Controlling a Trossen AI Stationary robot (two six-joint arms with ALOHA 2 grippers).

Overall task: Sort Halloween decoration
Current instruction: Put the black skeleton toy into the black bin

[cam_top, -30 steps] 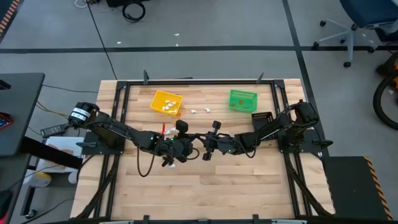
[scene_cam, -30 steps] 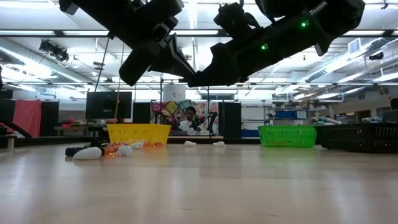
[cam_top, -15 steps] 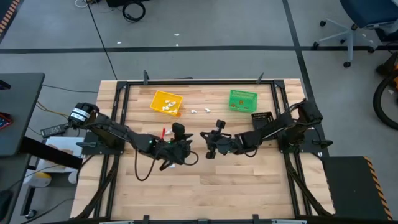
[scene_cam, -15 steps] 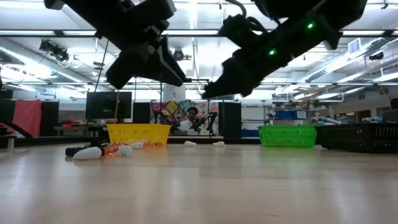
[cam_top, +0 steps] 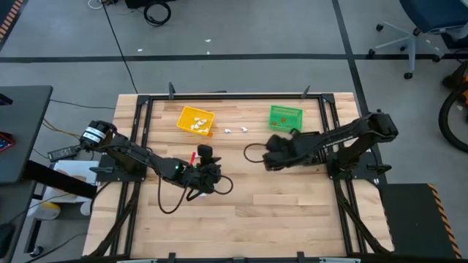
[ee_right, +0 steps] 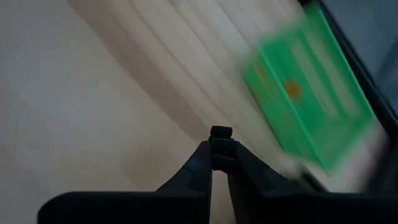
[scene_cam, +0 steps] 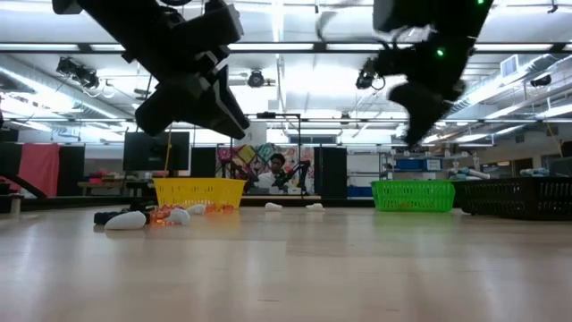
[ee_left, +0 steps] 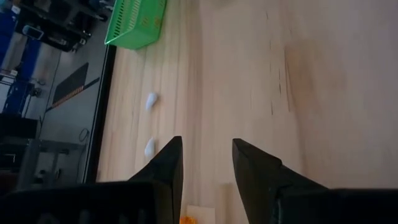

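Your left gripper (ee_left: 205, 163) hangs over the middle of the pale wooden worktop (cam_top: 278, 197), fingers parted and empty. Your right gripper (ee_right: 219, 144), fingers clenched on a small dark piece, points toward the green mesh bin (cam_top: 284, 117). Two tiny white trinkets (cam_top: 234, 130) lie between the bins.

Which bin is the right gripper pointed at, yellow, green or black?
The green bin. It shows at the upper right of the right wrist view, beside the right gripper; the yellow bin sits far off on the left arm's side.
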